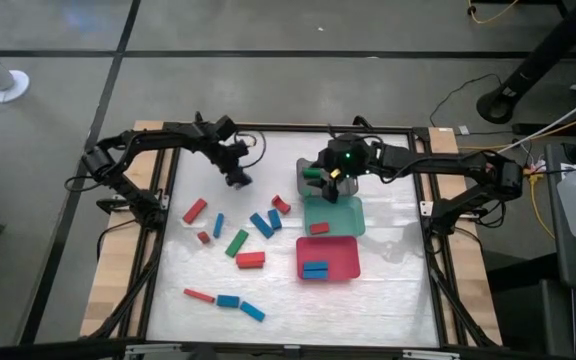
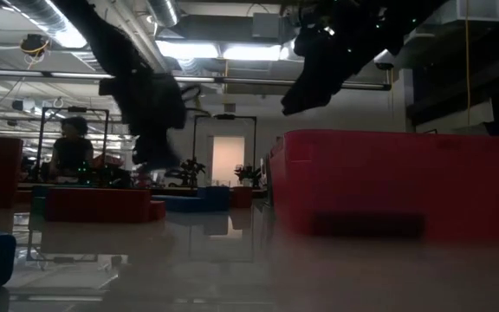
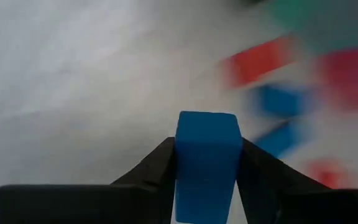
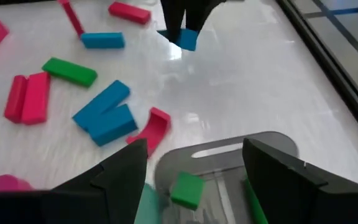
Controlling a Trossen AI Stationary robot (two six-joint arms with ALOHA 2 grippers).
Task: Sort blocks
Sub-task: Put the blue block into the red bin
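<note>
High view: the left gripper [image 1: 238,179] hangs over the far left part of the white table [image 1: 388,290], and the left wrist view shows its fingers [image 3: 157,163] clenched on a blue block [image 3: 206,162] that stands up between them. In the right wrist view the same block [image 4: 187,38] shows at the tip of that far-off gripper, clear of the table surface.

The right gripper [image 1: 334,176] hovers over the grey tray [image 1: 302,172] at the far middle of the table. Its jaws stand released, wide apart, with nothing between them, as the right wrist view shows [image 4: 194,165]. Inside the grey tray lies a green block [image 4: 187,189], with a second green piece at the tray's edge, partly hidden by a finger.

Just nearer than the grey tray sits the teal tray [image 1: 353,220], holding one red block [image 1: 319,228]. Nearer still is the red tray [image 1: 343,265], holding blue blocks [image 1: 315,269].

The loose blocks lie on the table's left half: a red bar [image 1: 195,210], a green bar [image 1: 237,243], two blue bars [image 1: 266,222] side by side, a red arch [image 1: 281,204], a wide red block [image 1: 250,260], and along the near edge a thin red stick [image 1: 199,295] with two more blue blocks [image 1: 239,305].
</note>
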